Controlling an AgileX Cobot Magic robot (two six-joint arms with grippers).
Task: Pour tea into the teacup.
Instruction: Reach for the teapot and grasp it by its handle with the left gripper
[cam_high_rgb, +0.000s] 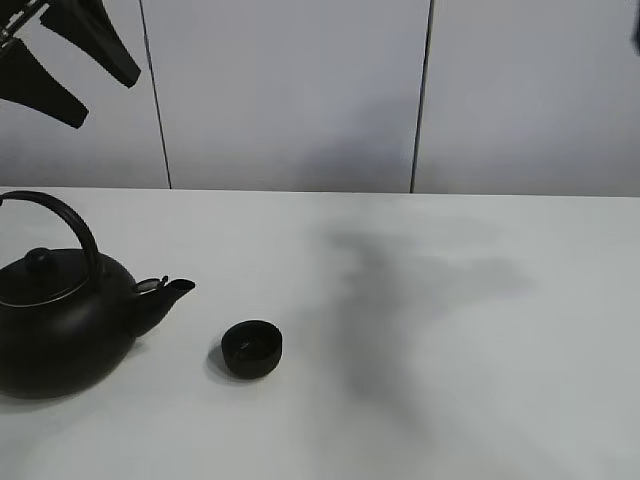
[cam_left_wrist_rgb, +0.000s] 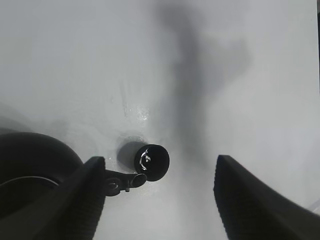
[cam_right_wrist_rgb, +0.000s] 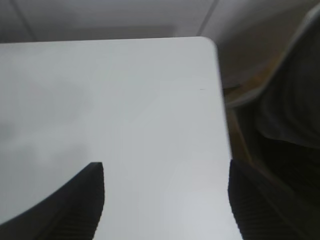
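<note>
Teapot near teacup, right wrist sees table corner

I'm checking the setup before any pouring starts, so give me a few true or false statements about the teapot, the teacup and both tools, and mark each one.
1. The teapot stands on the table with its lid on. True.
2. The teacup lies tipped on its side. False: the teacup stands upright, apart from the teapot, near the spout.
3. The left tool is shut on the teapot. False: the left tool is open, up above the table, holding nothing.
4. The spout points toward the teacup. True.
5. The right tool is open and holds nothing. True.
</note>
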